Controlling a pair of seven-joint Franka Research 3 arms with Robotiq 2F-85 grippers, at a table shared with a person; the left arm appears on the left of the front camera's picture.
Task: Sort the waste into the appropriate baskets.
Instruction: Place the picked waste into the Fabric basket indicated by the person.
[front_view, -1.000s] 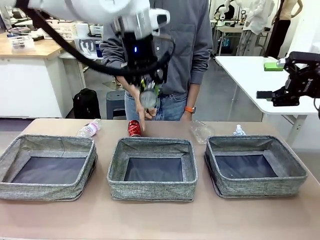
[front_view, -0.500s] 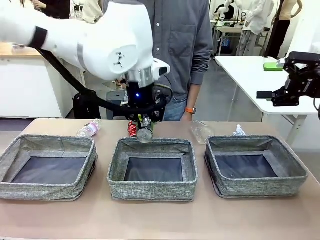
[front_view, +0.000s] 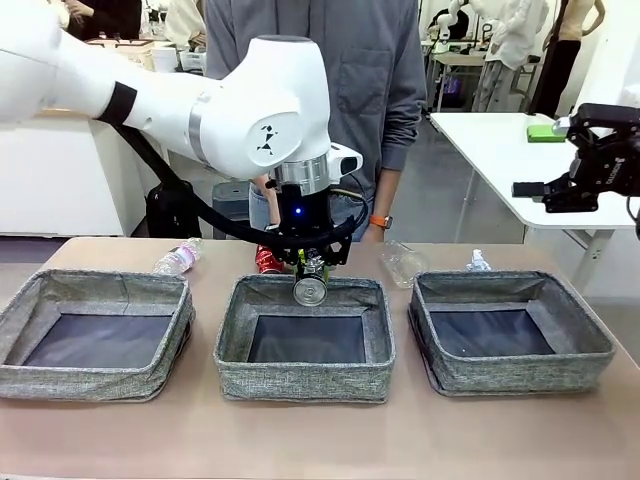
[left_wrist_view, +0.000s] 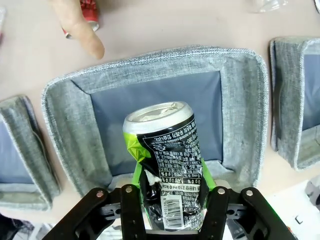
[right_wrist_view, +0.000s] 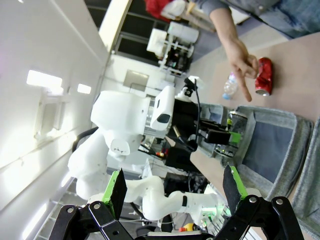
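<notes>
1. Front view. The left hand grips a dark can with yellow-green markings and a silver top. It holds the can above the far rim of the middle basket of grey woven fabric, silver end towards the camera. A left basket and a right basket of the same fabric flank it on the beige desk. Behind the baskets lie a red can, a pink-labelled clear bottle and a clear plastic bottle. The right hand hangs high at the right, well apart from the baskets.
2. Left wrist view. The left hand is closed part-way on the dark can, with green pads against both sides (the can's lower body is dented). The can hangs over the middle basket and its dark bottom. A person's finger points down at the desk just beside the red can.
3. Right wrist view. The right hand stands wide, with nothing between its green pads. Farther off, the dark can sits in the other arm's grip, and the person's finger points past the red can.
</notes>
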